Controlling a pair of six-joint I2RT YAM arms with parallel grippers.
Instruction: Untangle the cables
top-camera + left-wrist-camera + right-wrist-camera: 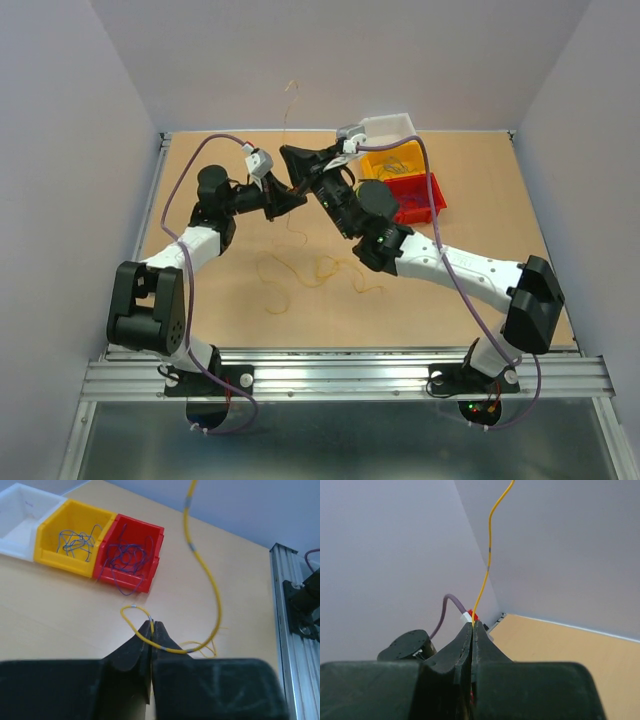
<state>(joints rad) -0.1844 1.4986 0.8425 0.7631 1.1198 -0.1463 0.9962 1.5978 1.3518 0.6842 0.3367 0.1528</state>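
A thin yellow cable (286, 112) rises from between my two grippers above the table's back middle. My right gripper (288, 153) is shut on it; in the right wrist view the cable (489, 555) runs straight up from the closed tips (473, 623). My left gripper (296, 198) sits just below and is shut on the same yellow cable (210, 580), which makes a small loop at the tips (151, 625). More yellow cable (300, 270) lies in loose curls on the table in front. Blue-purple cables lie in the yellow bin (62, 560) and red bin (125, 580).
A white bin (390, 127), the yellow bin (372, 163) and the red bin (432, 205) stand in a row at the back right. Grey walls enclose the table. An aluminium rail (340, 378) runs along the near edge.
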